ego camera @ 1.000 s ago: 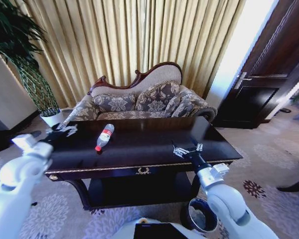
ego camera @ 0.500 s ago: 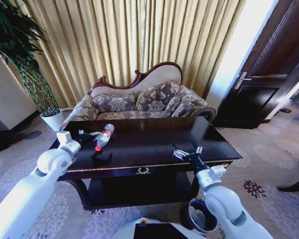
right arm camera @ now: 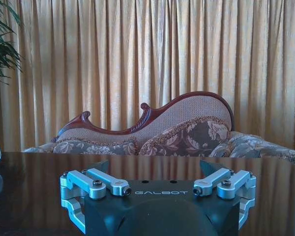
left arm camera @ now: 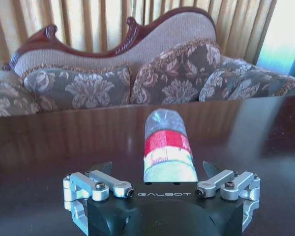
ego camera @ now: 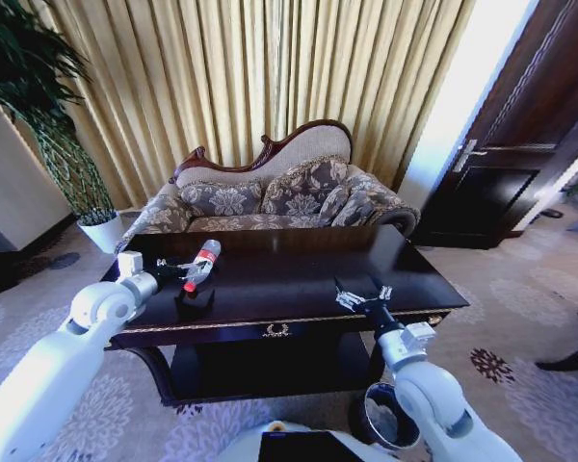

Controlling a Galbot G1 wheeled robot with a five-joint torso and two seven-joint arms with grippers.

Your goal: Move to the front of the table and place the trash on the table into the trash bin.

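A clear plastic bottle (ego camera: 206,255) with a red label lies on the dark glossy table (ego camera: 289,274), near its left end. My left gripper (ego camera: 180,273) is at the bottle's near end. In the left wrist view the bottle (left arm camera: 166,147) lies between the spread fingers of the left gripper (left arm camera: 157,169), which is open and not touching it. My right gripper (ego camera: 362,294) hovers open over the table's front right part, with nothing between its fingers (right arm camera: 212,172). The dark round trash bin (ego camera: 390,416) stands on the carpet below the right arm, beside the table's front right corner.
A patterned sofa (ego camera: 270,192) stands right behind the table, with gold curtains behind it. A white plant pot (ego camera: 101,229) sits on the floor at the far left. A dark door (ego camera: 520,144) is at the right. Open carpet lies right of the table.
My left arm swung in from the far left and reached forward until its open fingers came to both sides of the bottle. The right gripper barely moved.
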